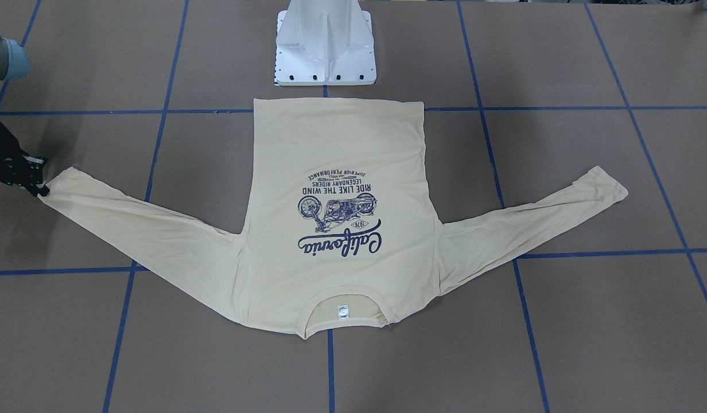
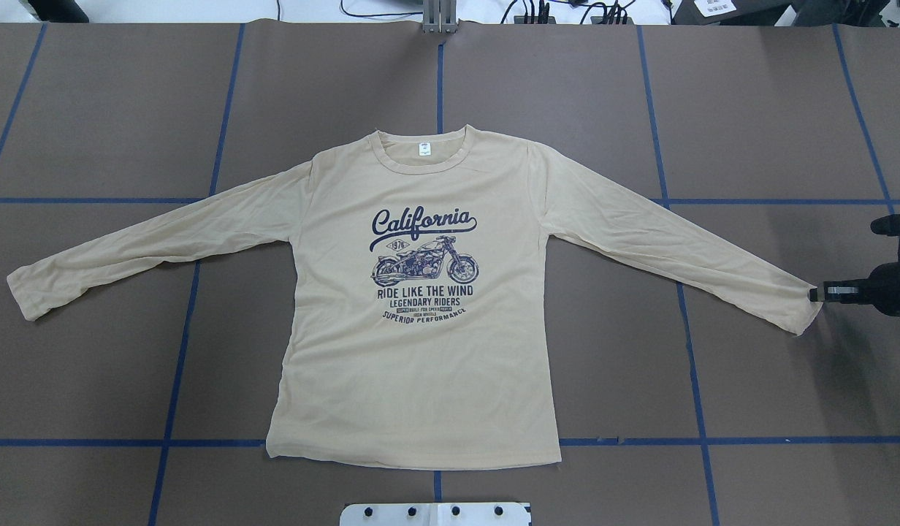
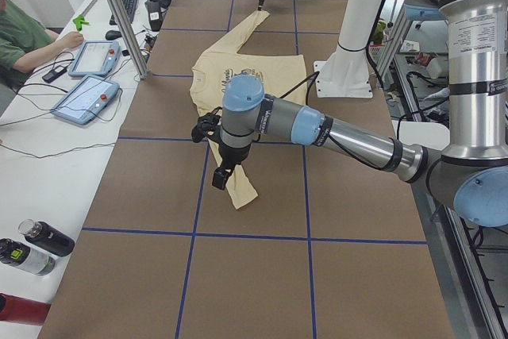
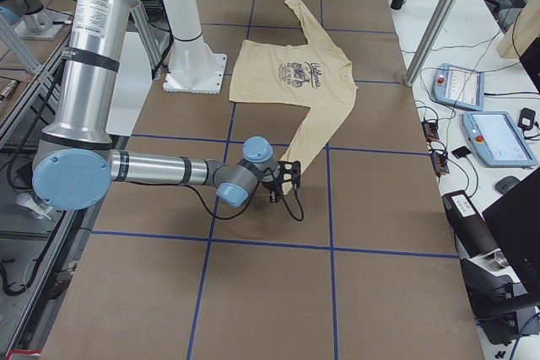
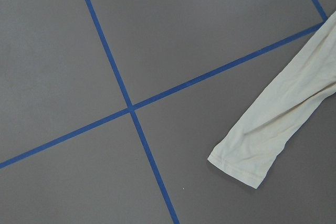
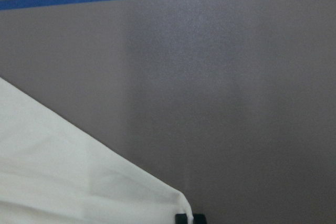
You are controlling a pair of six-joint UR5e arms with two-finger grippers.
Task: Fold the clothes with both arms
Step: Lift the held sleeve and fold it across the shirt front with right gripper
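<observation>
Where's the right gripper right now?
Overhead view, far right edge: the right gripper pinches a corner of the sleeve cuff of the shirt.

Even, bright light with soft shadows; close-up T-shirt [image 6: 68,177] looks washed-out, blurry.

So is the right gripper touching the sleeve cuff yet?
Touching: overhead view shows the right gripper meeting the sleeve cuff with no gap; right wrist view agrees.

bare table [image 2: 786,380] around t-shirt [image 2: 421,365] | pedestal base [image 1: 326,51] near hem [image 1: 339,104] | right gripper [image 2: 814,294] at cuff [image 2: 802,315]
</observation>
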